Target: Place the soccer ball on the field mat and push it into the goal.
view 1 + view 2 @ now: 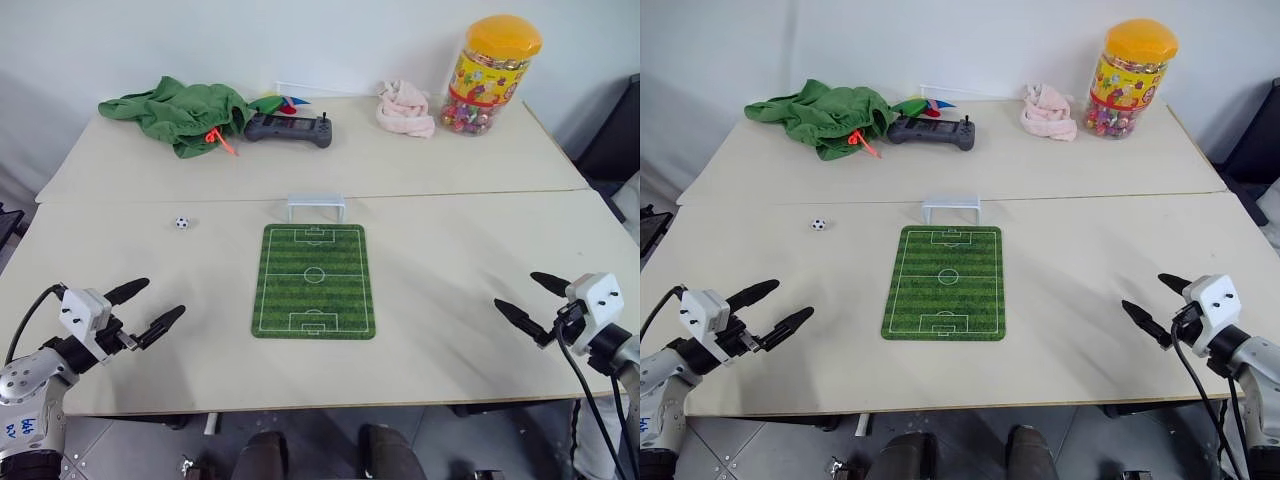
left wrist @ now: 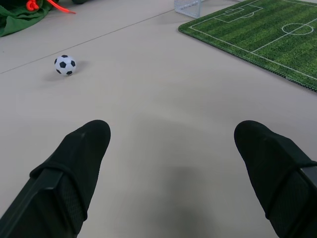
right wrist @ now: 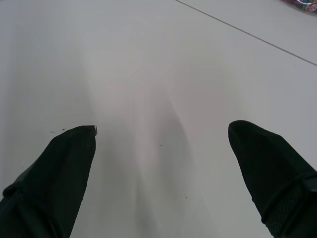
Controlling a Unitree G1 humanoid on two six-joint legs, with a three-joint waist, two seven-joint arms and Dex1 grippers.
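- Beige table (image 1: 450,250), seam across; white wall behind.
- Field mat (image 1: 313,281) central, goal (image 1: 316,208) at its far edge.
- Soccer ball (image 1: 181,223) on bare tabletop.
- Left gripper (image 1: 157,306) and right gripper (image 1: 523,299) both spread, empty, near the front edge.

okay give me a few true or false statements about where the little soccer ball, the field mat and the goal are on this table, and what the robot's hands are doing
1. The soccer ball lies on the field mat. False: it sits on the bare table, off to the mat's left.
2. The goal stands at the mat's far edge. True.
3. The left hand holds the ball. False: it is open and empty.
4. The right hand is open. True.
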